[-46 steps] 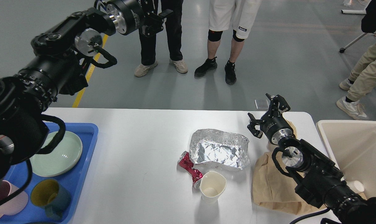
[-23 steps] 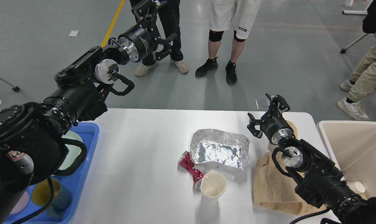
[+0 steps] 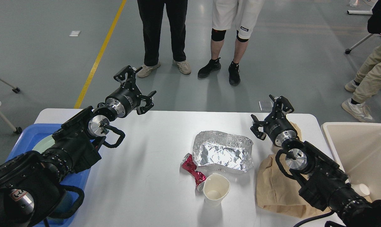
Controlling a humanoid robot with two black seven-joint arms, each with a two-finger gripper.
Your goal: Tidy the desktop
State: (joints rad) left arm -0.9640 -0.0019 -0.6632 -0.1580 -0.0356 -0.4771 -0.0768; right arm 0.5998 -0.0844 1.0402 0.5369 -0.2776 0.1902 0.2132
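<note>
White rounded-corner rectangular worktop [image 3: 146,176] fills the lower frame, litter clustered right of centre: crumpled silver foil tray [image 3: 222,152], crushed red drink can [image 3: 193,171] at its 7 o'clock, white paper cup [image 3: 215,189] touching the can, brown paper bag [image 3: 276,186] at the tray's 3 o'clock under my right arm. Left hand [image 3: 134,88] has dropped from high over the floor to well above the worktop's far edge at 11 o'clock, fingers spread, empty. Right hand [image 3: 272,117] unchanged, spread, empty, hovering by the tray's 2 o'clock corner. Reads as left arm drawing back to a resting pose; a white cup already binned. Beige rectangular bin [image 3: 360,154] at 3 o'clock, blue plastic tray [image 3: 30,135] at 9.
</note>
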